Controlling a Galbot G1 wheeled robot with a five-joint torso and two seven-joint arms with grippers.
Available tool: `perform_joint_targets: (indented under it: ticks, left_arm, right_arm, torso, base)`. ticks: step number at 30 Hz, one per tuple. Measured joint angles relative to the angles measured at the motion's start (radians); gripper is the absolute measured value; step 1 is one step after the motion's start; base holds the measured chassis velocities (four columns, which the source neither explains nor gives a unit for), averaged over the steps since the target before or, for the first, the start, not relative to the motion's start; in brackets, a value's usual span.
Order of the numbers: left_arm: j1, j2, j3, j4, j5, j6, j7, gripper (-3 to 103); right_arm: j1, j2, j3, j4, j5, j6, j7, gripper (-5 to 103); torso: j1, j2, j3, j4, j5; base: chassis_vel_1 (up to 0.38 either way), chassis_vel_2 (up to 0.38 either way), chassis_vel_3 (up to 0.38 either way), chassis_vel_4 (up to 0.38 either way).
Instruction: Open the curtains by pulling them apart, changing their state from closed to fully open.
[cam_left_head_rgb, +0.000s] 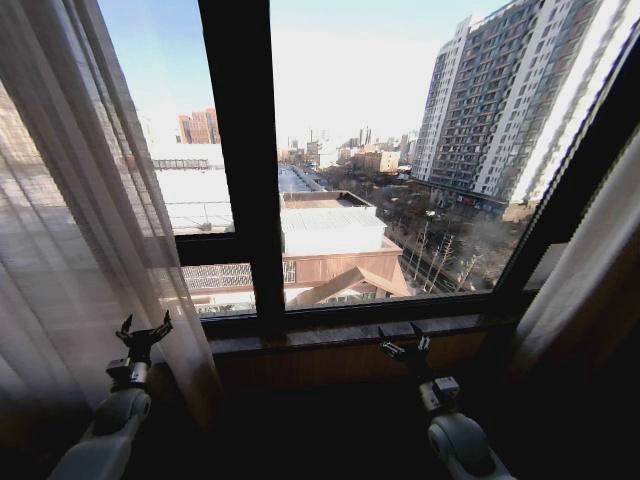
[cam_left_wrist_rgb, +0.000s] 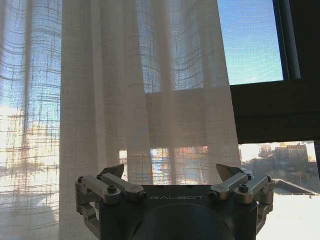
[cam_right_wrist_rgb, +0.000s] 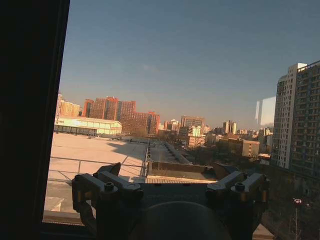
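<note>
Beyond the window glass, a city of rooftops and a tall apartment block (cam_left_head_rgb: 500, 100) lies in daylight, divided by the black window frame (cam_left_head_rgb: 240, 150) with a wooden sill (cam_left_head_rgb: 340, 335) below.

Curtains: the left sheer panel (cam_left_head_rgb: 80, 230) hangs gathered at the left side of the window, pleated and translucent. The right panel (cam_left_head_rgb: 590, 270) hangs bunched at the right edge. The glass between the two panels is uncovered.

Left gripper (cam_left_head_rgb: 143, 330): raised low in front of the left panel's inner edge, fingers spread apart, holding nothing. In the left wrist view the gripper (cam_left_wrist_rgb: 171, 175) faces the sheer fabric (cam_left_wrist_rgb: 140, 90) directly, fabric not between the fingers.

Right gripper (cam_left_head_rgb: 405, 345): raised below the sill, right of the frame's centre bar, fingers spread, holding nothing. In the right wrist view the gripper (cam_right_wrist_rgb: 169, 175) faces bare glass.
</note>
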Motion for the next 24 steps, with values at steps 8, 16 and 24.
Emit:
perform_joint_targets:
  ticks: [8, 16, 24]
  left_arm:
    - [-0.042, -0.017, 0.049, 0.022, -0.009, -0.006, 0.012, 100]
    - [-0.161, -0.022, 0.103, 0.138, -0.005, -0.003, 0.02, 100]
    - [-0.227, -0.014, 0.123, 0.23, -0.017, -0.007, 0.047, 100]
  right_arm:
    - [0.0, 0.0, 0.0, 0.0, 0.0, 0.0, 0.0, 100]
    - [0.0, 0.0, 0.0, 0.0, 0.0, 0.0, 0.0, 100]
    - [0.0, 0.0, 0.0, 0.0, 0.0, 0.0, 0.0, 100]
  torso:
    - [0.001, 0.0, 0.0, -0.0002, 0.0]
    - [0.0, 0.0, 0.0, -0.0001, 0.0]
    - [0.0, 0.0, 0.0, 0.0001, -0.0001]
  base:
    - [-0.042, 0.045, 0.042, -0.035]
    - [0.0, 0.0, 0.0, 0.0]
    - [0.0, 0.0, 0.0, 0.0]
